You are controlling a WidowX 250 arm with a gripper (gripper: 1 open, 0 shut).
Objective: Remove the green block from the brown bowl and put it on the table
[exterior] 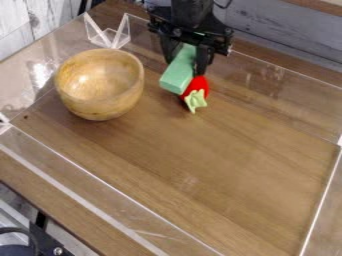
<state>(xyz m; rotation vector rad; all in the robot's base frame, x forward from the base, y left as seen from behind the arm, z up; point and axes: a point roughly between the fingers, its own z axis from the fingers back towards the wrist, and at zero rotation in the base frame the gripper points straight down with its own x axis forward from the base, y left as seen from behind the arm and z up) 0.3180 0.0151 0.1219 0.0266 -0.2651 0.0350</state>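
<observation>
The green block [178,71] hangs upright and a little tilted, its top end pinched by my black gripper [186,48], which is shut on it. It sits at the back of the table [214,170], to the right of the brown bowl [99,83] and apart from it. The block's lower end is right next to a small red toy; I cannot tell whether it touches the tabletop. The bowl's inside shows only bare wood.
A small red toy with a green stem [195,90] lies just right of the block's lower end. Low clear plastic walls [80,205] edge the tabletop. A clear bracket [107,32] stands behind the bowl.
</observation>
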